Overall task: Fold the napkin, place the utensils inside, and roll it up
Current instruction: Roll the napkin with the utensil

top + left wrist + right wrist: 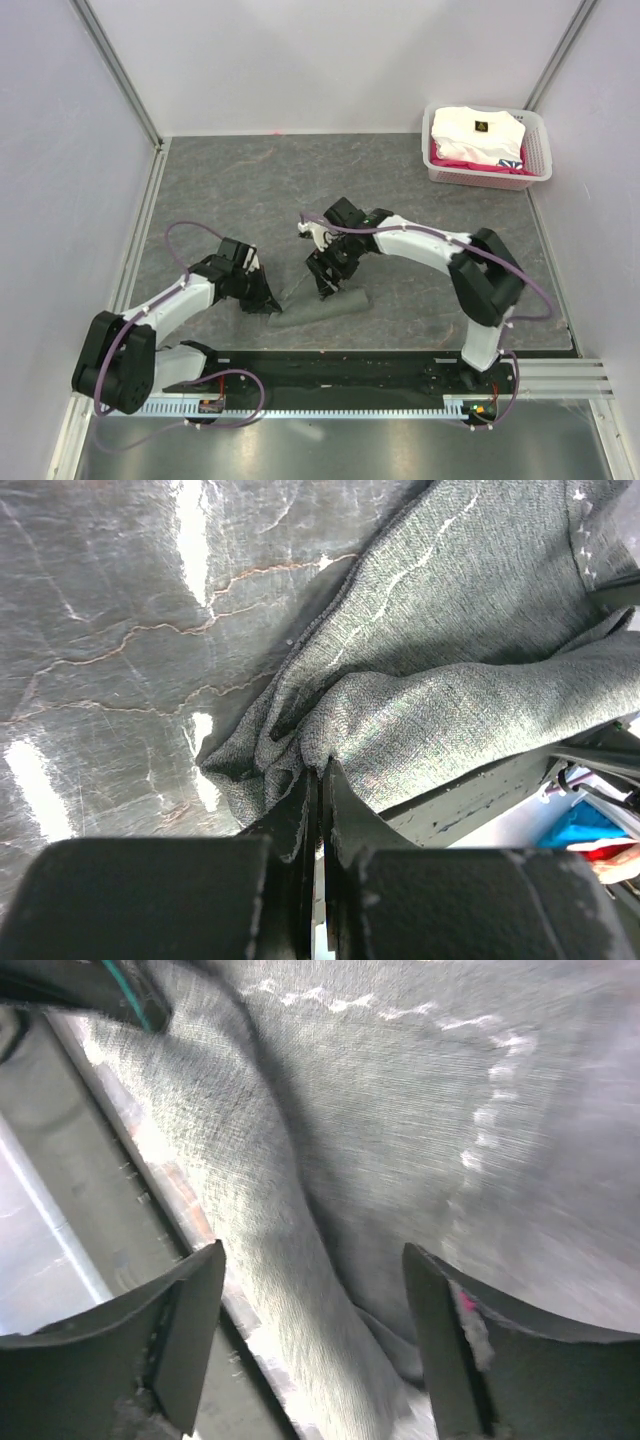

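Left fingers (296,815) pressed together, pinching rolled napkin (450,720) at its end; right fingers (195,1310) spread, straddling the roll on worktop (250,190).

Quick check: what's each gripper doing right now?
Left gripper: closed, pinching the bunched edge of the napkin.
Right gripper: open over the napkin, holding nothing.

No legible text, number or brand is found in any view. One marking is noted: a small dark logo (481,126) on the upper face of the white folded garment (470,142), which lies in the white basket (541,160) at the far right corner of the table (250,190). It is too small to read.
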Controlling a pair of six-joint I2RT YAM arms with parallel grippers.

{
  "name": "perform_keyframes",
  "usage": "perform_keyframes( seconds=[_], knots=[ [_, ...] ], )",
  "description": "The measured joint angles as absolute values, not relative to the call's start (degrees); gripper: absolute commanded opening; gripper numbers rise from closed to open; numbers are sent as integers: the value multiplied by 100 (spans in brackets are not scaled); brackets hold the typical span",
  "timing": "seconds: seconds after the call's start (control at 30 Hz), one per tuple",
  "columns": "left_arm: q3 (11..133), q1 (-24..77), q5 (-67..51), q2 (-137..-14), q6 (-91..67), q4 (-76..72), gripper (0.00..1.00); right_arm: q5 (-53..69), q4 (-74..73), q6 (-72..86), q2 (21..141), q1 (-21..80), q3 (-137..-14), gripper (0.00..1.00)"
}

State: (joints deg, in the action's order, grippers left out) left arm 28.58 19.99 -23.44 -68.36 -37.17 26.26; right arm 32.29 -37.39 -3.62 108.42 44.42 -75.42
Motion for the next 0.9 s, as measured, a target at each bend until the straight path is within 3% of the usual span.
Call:
perform_keyframes(
  seconds=[0.13,0.3,0.47,0.9],
  knots=[
    [2941,1999,-2298,-6958,-3717,2676,2,2080,-3192,-445,9773,4764,-6973,86],
    [2995,1994,-2276,-7052,-3717,2720,2,692,-2609,-729,8901,6014,-6340,87],
    [3020,1994,-2274,-7078,-3715,2742,2,-115,-2381,-965,8989,6726,-6077,87],
    [3205,1994,-2265,-7188,-3704,2783,2,-687,-2213,-1295,9974,6875,-6114,77]
  ],
)
